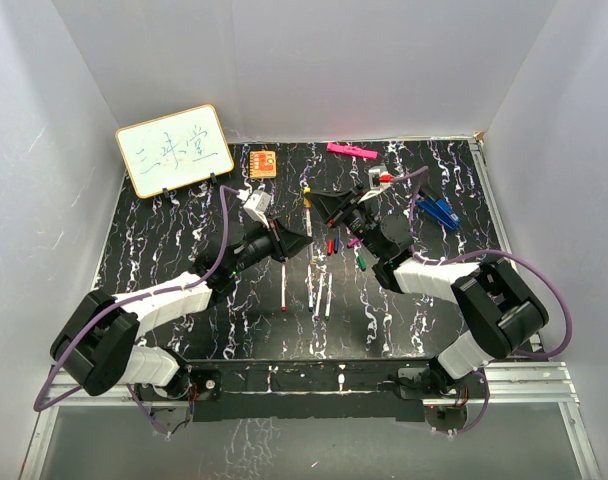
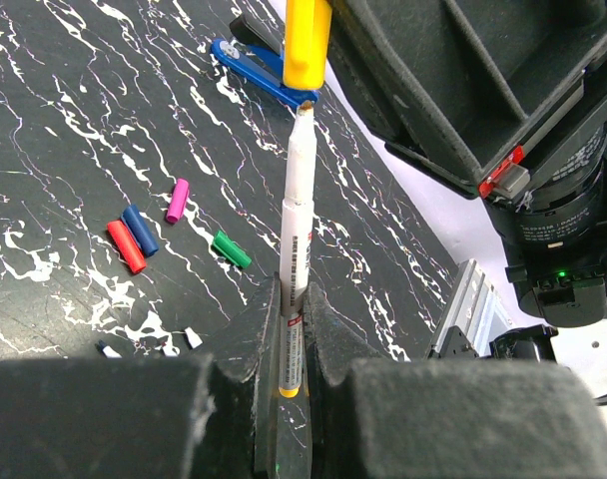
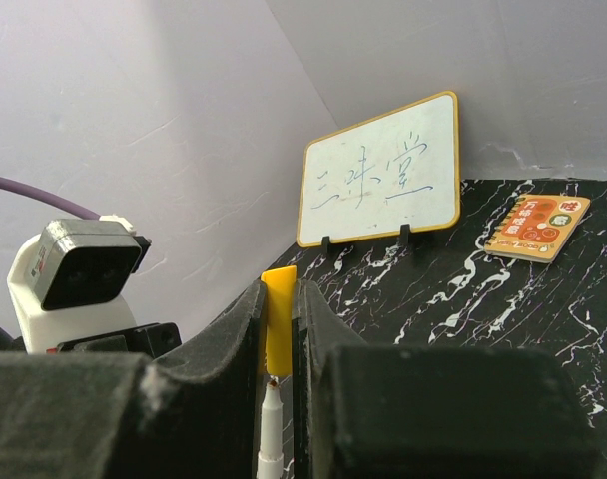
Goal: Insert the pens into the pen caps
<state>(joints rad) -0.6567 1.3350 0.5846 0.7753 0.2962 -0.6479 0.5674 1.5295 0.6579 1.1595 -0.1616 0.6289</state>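
near the held pen (image 2: 296, 249), four loose caps (image 2: 140, 230) lie on the table (image 2: 64, 120).

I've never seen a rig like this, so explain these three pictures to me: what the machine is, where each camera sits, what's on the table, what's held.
Two robot arms are bolted to a black marbled table. One picture looks down from above; the other two come from a camera on each wrist. The left gripper is shut on a white pen; the right gripper is shut on a yellow cap, the pen's tip right at the cap's mouth. More pens lie loose on the table, near a red cap, blue cap, purple cap and green cap. Farther back are a whiteboard, an orange booklet, a pink marker and a blue object.
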